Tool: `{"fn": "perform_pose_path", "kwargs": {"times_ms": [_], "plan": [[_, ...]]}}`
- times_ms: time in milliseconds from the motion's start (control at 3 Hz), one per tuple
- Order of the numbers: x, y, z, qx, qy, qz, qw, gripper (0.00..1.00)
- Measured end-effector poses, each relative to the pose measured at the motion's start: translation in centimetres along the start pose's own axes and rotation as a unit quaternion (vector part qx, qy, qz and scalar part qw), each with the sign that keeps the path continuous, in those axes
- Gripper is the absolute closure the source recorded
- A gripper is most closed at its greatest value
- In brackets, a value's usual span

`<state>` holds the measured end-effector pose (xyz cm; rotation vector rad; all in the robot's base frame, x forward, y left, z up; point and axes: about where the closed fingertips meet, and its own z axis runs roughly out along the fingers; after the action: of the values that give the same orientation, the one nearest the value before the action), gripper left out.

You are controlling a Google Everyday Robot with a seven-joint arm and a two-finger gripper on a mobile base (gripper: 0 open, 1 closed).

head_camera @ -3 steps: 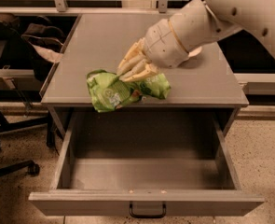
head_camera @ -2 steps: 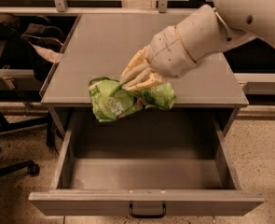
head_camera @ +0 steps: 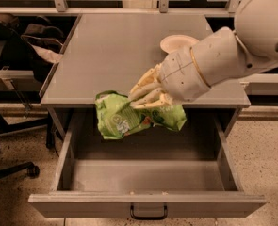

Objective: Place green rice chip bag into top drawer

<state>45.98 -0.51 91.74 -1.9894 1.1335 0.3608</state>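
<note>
green bag [head_camera: 122, 120] gripped by end effector [head_camera: 142, 98] above drawer [head_camera: 82, 204]

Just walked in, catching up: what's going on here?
The robot's cream multi-fingered hand is shut on a crumpled bright green foil snack bag, holding it at the front edge of the grey cabinet top, above the open grey metal top drawer. The bag is not yet in the drawer. A cream round bowl sits on the cabinet top.

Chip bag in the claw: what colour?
Bag is bright green with white and reddish patches, camera view; claw holds it over the top drawer.
</note>
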Motion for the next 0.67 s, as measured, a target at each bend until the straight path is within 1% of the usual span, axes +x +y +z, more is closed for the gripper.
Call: {"fn": "perform_pose_path", "kwargs": {"times_ms": [333,667], "plan": [[0.7,2.2,-0.2,0.024,0.034,0.025,0.9988,1.00],[2.2,3.4,0.3,0.050,0.050,0.041,0.9967,1.00]]}}
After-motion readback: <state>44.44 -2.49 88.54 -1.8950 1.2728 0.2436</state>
